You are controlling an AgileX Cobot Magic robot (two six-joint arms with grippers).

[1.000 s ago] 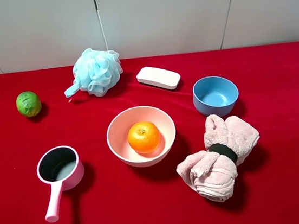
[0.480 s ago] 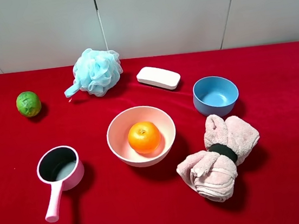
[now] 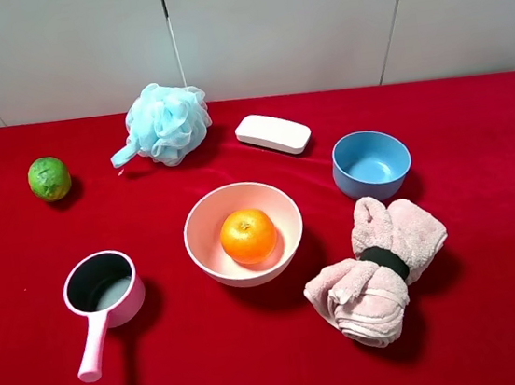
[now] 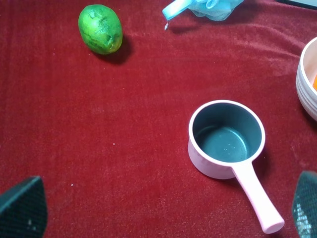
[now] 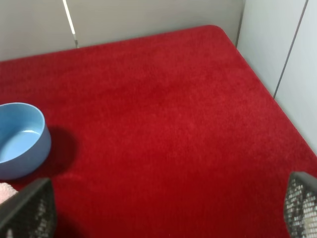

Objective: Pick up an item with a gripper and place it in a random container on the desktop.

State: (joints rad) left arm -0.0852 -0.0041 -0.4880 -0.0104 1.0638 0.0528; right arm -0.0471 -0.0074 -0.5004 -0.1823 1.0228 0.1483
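Nearest the camera in the high view, the pink saucepan (image 3: 102, 293) sits at about eight o'clock from the bowl, its handle trailing toward the near edge, and the rolled pink towel (image 3: 377, 268) lies at four o'clock, cinched by a dark band. Neither arm shows in that view at all.

Dead centre now: the orange (image 3: 248, 236) rests inside the pale pink bowl (image 3: 203, 220), stem dimple up, settled low in the hollow where it cannot roll. By my reading the placement is done and both arms hang back, clear of the red desktop (image 3: 500, 332).

The left gripper (image 4: 163, 208) shows only two dark fingertips at the corners of its wrist view, set far apart, nothing between them, with the saucepan below. The right gripper (image 5: 163, 210) is likewise spread wide and empty, above bare cloth beside the blue bowl (image 3: 372, 164).

Further back, the lime (image 3: 49, 178) sits at ten o'clock, the blue bath pouf (image 3: 166, 123) at eleven, the white case (image 3: 273, 133) at one.

Hard to judge: the bowl cuts off at the left wrist view's edge, only a sliver of orange showing; the towel barely enters the right one.
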